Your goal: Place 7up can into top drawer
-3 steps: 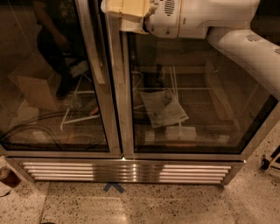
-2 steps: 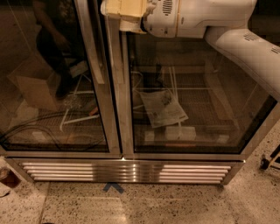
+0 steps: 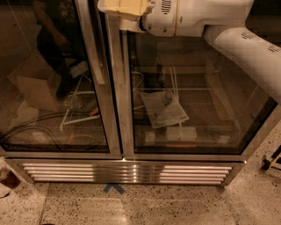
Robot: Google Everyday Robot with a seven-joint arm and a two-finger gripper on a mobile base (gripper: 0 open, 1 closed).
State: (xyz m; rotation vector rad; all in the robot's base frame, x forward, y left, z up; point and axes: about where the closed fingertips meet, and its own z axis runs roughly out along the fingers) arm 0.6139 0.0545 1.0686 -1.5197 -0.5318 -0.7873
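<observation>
Seemingly the end effector point(image 3: 120, 9) is hanging high before the glass-fronted fridge point(image 3: 127, 169), probably reaching for a door handle; its grip I cannot tell, and the 7up can is not showing anywhere.

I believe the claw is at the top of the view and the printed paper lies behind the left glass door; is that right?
Not quite: the camera view shows the printed paper behind the right glass door, not the left. The claw is indeed at the top.

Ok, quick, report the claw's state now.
Cream-coloured claw, at the top edge before the steel-framed glass doors: open or closed cannot be told.
</observation>
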